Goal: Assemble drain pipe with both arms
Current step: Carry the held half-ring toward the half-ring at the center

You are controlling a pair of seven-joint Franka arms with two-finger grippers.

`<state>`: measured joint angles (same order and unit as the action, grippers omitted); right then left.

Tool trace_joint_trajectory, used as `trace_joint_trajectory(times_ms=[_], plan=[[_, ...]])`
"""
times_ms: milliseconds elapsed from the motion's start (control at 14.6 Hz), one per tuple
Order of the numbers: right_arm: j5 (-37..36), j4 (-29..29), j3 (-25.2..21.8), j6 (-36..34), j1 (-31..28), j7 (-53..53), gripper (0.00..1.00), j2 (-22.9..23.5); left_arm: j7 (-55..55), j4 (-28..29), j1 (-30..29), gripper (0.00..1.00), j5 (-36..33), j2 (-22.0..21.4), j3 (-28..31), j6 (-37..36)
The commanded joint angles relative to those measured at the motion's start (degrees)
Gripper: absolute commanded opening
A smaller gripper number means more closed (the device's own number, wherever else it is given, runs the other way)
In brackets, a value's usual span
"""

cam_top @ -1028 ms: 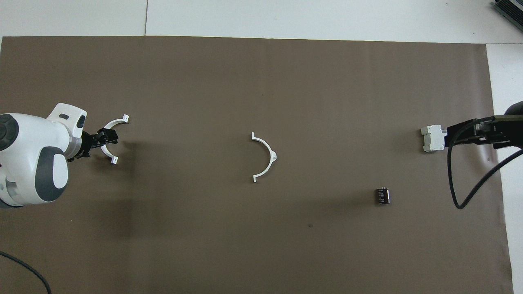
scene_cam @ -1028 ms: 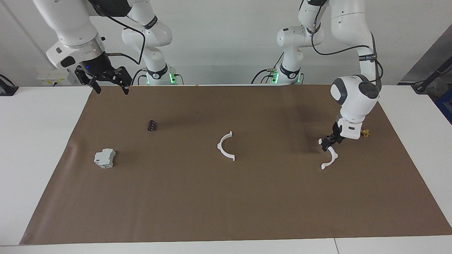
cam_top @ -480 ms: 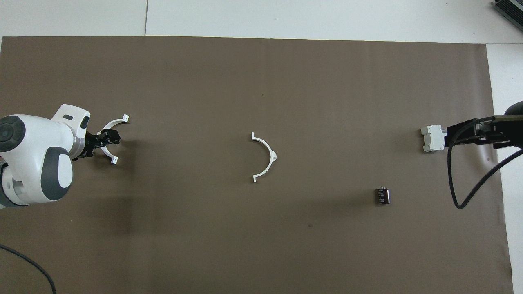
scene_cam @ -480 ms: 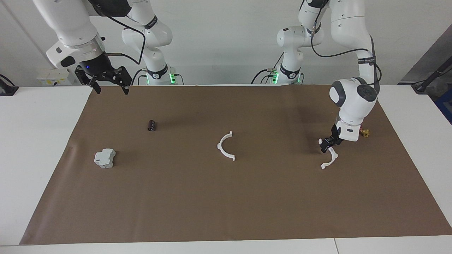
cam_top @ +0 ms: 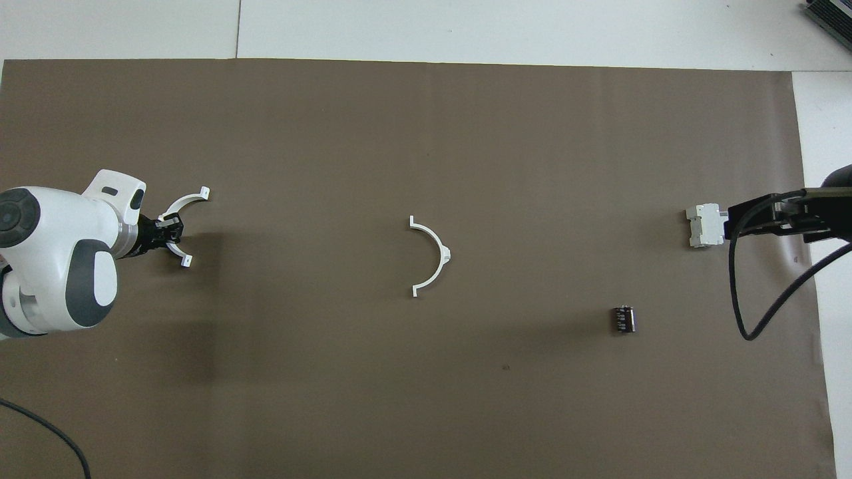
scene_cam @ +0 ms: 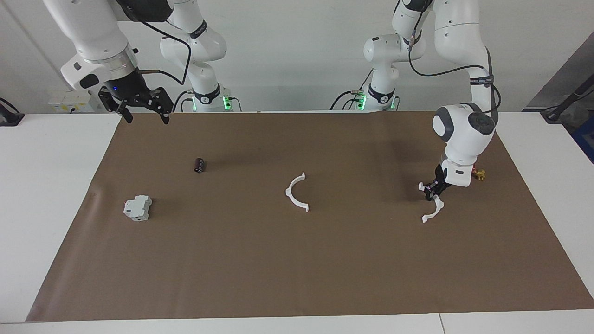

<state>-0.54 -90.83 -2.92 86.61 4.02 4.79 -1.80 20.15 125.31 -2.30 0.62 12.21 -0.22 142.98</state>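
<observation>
We see the left gripper [scene_cam: 433, 191] clamped on one thin white plastic half-ring [scene_cam: 433, 209] near the brown mat's [scene_cam: 297, 260] left-arm edge. The other half-ring [scene_cam: 295, 192] lies mid-mat. The right gripper [scene_cam: 145, 113] waits, fingers apart, over the mat's right-arm edge.

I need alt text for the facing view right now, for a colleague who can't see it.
The left gripper is shut on a white half-ring lying on the brown mat at the left arm's end. A second half-ring lies mid-mat. The right gripper waits open, raised over the mat's edge at the right arm's end.
</observation>
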Motion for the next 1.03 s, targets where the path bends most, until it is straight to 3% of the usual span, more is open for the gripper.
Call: trace_joint_trajectory(times_ms=[0,617,959], plan=[[0.6,-0.5,0.3,0.4,-0.8,-1.4,1.00,-0.7,-0.1,0.0,0.7,0.00,-1.0,-0.1,0.3,-0.9],[0.6,-0.5,0.3,0.4,-0.8,-1.4,1.00,-0.7,11.7,-6.3,12.6,0.00,-1.0,-2.5,0.4,-12.1],[0.6,-0.5,0.3,0.4,-0.8,-1.4,1.00,-0.7,23.5,-8.2,21.5,0.00,-1.0,-2.4,0.4,-12.0]])
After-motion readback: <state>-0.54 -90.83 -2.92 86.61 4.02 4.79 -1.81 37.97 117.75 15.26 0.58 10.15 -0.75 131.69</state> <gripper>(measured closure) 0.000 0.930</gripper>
